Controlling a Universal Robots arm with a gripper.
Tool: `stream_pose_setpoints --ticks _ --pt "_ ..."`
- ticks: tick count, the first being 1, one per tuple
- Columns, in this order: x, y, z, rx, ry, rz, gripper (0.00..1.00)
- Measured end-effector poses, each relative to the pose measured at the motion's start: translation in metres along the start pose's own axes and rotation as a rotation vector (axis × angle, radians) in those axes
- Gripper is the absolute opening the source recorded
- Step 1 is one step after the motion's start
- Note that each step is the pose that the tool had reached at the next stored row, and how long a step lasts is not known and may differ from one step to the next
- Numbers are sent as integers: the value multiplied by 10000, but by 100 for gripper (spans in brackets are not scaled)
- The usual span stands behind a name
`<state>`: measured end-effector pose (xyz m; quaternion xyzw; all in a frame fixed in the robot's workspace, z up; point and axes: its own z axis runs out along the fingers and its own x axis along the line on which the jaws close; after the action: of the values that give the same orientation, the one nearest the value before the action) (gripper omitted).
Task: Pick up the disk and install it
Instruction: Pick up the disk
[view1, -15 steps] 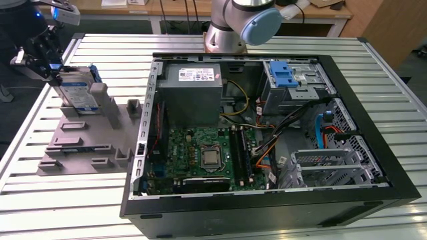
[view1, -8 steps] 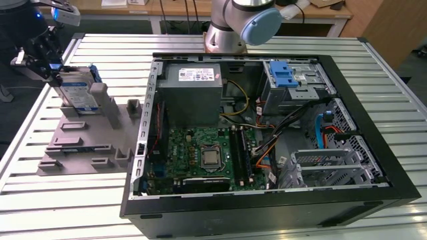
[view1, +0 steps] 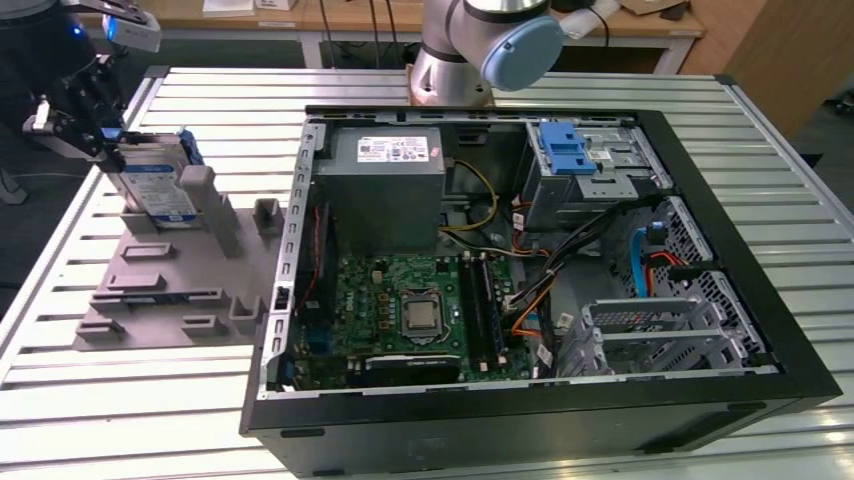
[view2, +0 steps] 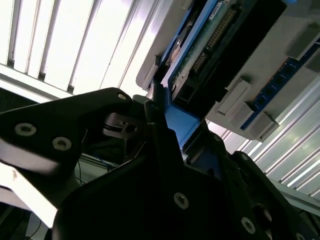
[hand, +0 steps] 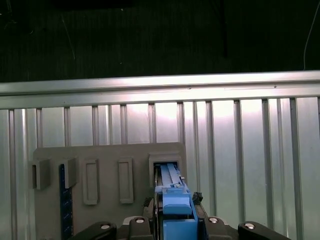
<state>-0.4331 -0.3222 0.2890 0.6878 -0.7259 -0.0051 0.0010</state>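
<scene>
One gripper (view1: 107, 140) clamps the upright disk (view1: 154, 190).

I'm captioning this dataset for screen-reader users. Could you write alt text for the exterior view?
A robot gripper grips the disk, which stands upright in a grey holder on a slatted metal table. At the exterior view's right lies an open computer case with its motherboard exposed.

Arm (view1: 461, 50): upright column with blue-capped joint, at the exterior view's top centre.
Gripper (view1: 91, 128): exterior view's far left, pointing down.
Fingers (view2: 159, 122): 2, clamped on the disk (view1: 154, 180).
</scene>
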Motion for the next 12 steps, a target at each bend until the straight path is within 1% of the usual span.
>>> stream_pose_setpoints --ticks 1,12 --pt "0 0 0 0 0 0 38" --pt "0 0 1 0 0 0 37"
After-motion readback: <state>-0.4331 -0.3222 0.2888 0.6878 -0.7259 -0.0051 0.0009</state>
